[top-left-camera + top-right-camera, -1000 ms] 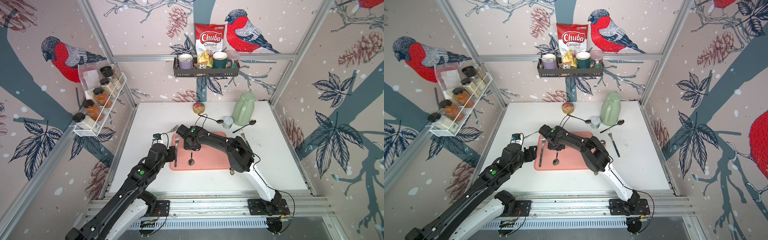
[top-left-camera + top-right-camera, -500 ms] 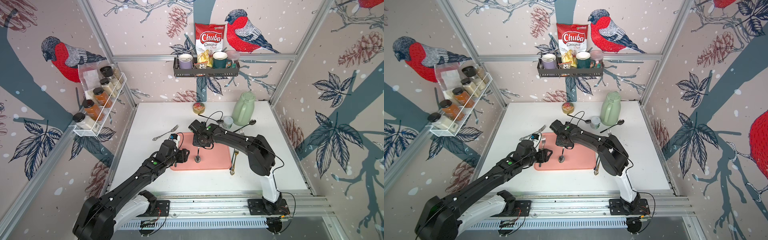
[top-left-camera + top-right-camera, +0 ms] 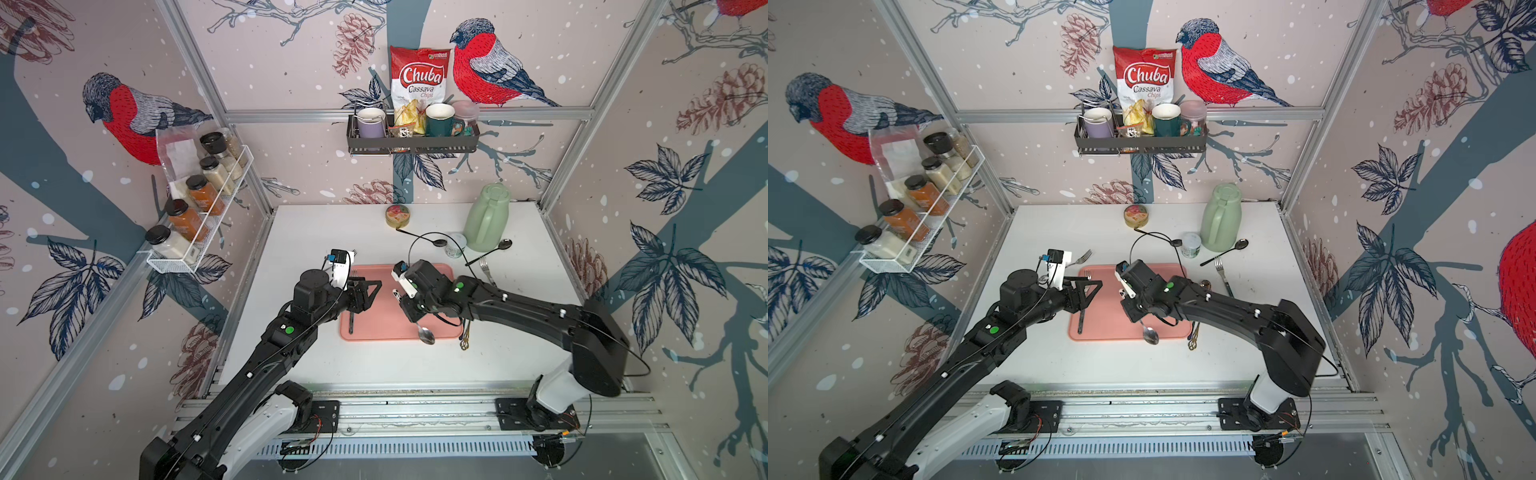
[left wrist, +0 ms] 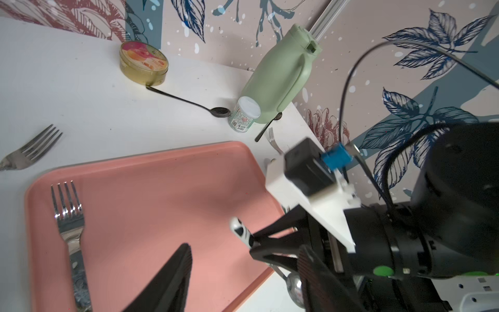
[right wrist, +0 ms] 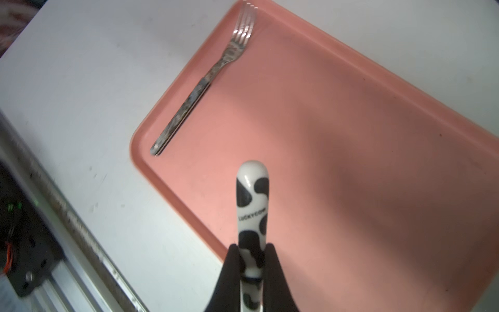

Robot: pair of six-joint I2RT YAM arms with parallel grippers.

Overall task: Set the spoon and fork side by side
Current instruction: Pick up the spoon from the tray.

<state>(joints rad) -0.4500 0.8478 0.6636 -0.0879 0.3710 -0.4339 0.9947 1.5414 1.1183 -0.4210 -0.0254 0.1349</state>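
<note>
A metal fork (image 3: pixel 352 316) (image 3: pixel 1081 318) (image 4: pixel 68 229) (image 5: pixel 199 83) lies along the left side of the pink tray (image 3: pixel 386 270) (image 3: pixel 1100 336) (image 4: pixel 162 189) (image 5: pixel 351 135). My right gripper (image 3: pixel 410 312) (image 3: pixel 1136 315) (image 5: pixel 252 248) is shut on the spoon's black-and-white cow-pattern handle (image 5: pixel 252 205) (image 4: pixel 238 228). It holds the spoon tilted above the tray. The spoon's steel bowl (image 3: pixel 426 334) (image 3: pixel 1150 334) hangs over the tray's front edge. My left gripper (image 3: pixel 365 296) (image 3: pixel 1088 294) (image 4: pixel 244 251) is open and holds nothing. It hovers over the tray just right of the fork.
A green jug (image 3: pixel 486 216), a small white jar (image 3: pixel 455 245), a gold tin (image 3: pixel 398 216) and two black spoons (image 3: pixel 436 242) (image 3: pixel 494 247) stand at the back. Spare forks lie right (image 3: pixel 486 270) and left (image 3: pixel 1081 257) of the tray. A gold utensil (image 3: pixel 464 336) lies by its right edge.
My right gripper has carried the spoon away from the fork, rightward and toward the tray's front edge. My left gripper has moved right, over the tray, and its jaws have narrowed slightly.
</note>
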